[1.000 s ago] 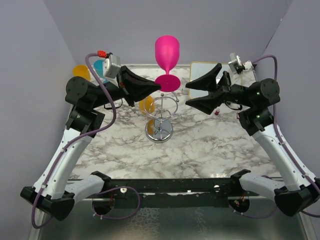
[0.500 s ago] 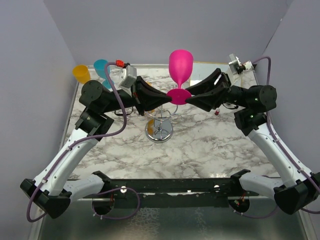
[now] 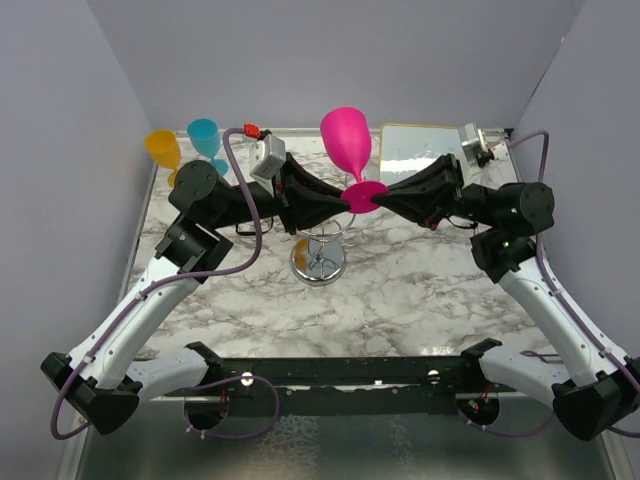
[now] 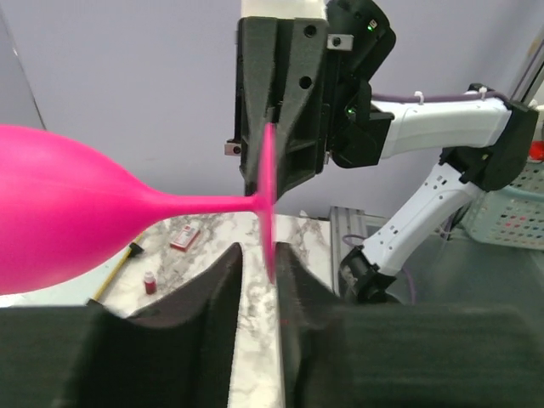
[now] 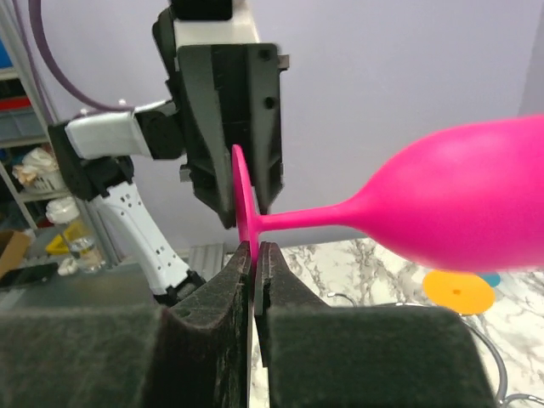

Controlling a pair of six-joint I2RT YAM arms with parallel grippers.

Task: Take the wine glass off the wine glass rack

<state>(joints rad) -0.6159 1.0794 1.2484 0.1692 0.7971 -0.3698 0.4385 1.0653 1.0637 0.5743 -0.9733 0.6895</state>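
Note:
The pink wine glass [image 3: 345, 135] hangs in the air above the wine glass rack [image 3: 320, 245], tilted to the left, clear of the chrome hooks. My right gripper [image 3: 385, 197] is shut on the rim of the glass's round foot [image 5: 244, 191], which shows pinched between the pads in the right wrist view. My left gripper [image 3: 345, 200] faces it from the other side. Its jaws stand slightly apart around the same foot [image 4: 269, 204], with a gap on the left pad's side. The bowl [image 4: 76, 212] points sideways in both wrist views.
An orange glass [image 3: 162, 148] and a blue glass [image 3: 203, 135] stand at the back left corner. A pale rectangular board is at the back right. A small red bottle [image 4: 150, 282] and a red card [image 4: 184, 238] lie on the marble top.
The right gripper came in and shut on the glass's foot. The left gripper's jaws have parted from it. The glass now leans left, and the left arm has shifted right.

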